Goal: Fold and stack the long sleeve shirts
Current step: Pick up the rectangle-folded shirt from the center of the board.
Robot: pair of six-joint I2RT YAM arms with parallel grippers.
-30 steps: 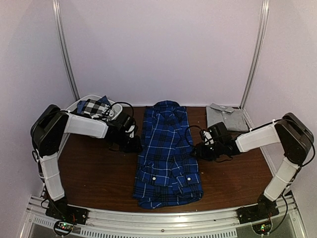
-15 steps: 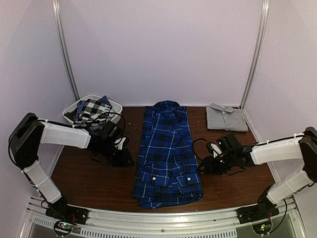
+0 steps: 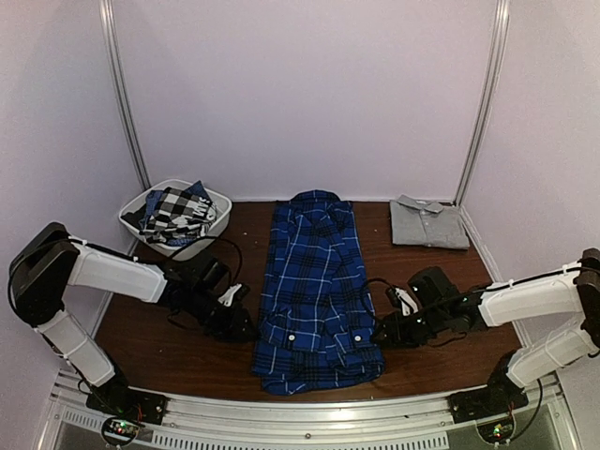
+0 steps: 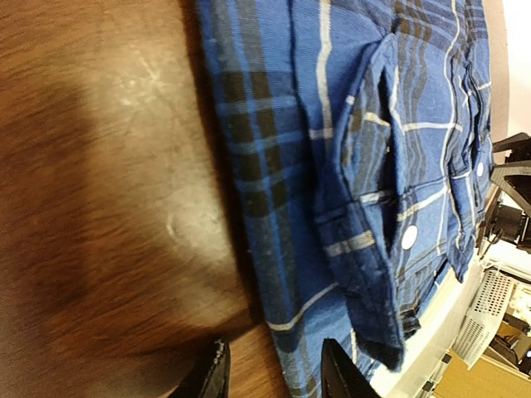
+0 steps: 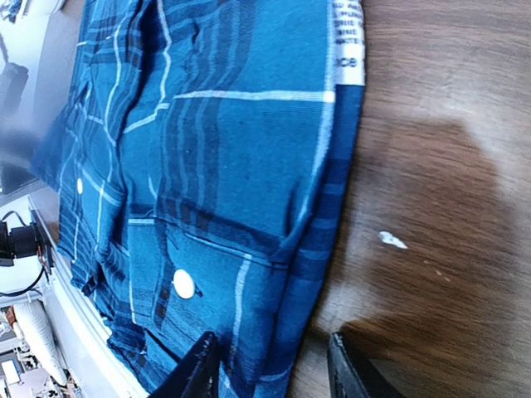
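Observation:
The royal-blue plaid shirt (image 3: 314, 291) lies lengthwise on the brown table, sleeves folded in, collar at the far end. My left gripper (image 3: 246, 330) is open, low at the shirt's near left edge; in the left wrist view its fingertips (image 4: 214, 373) straddle the shirt's edge (image 4: 282, 274). My right gripper (image 3: 378, 337) is open at the near right edge; in the right wrist view the jaws straddle the shirt's right edge. The grey shirt (image 3: 428, 223) lies folded at the far right. The black-and-white check shirt (image 3: 173, 208) is bundled in the basket.
A white plastic basket (image 3: 217, 202) stands at the far left corner. The metal rail (image 3: 309, 412) runs along the table's near edge. Bare wood (image 3: 159, 347) lies left of the plaid shirt and to its right.
Both arms have moved toward the near end of the table, from the shirt's middle sides to its near corners. The shirts have not moved.

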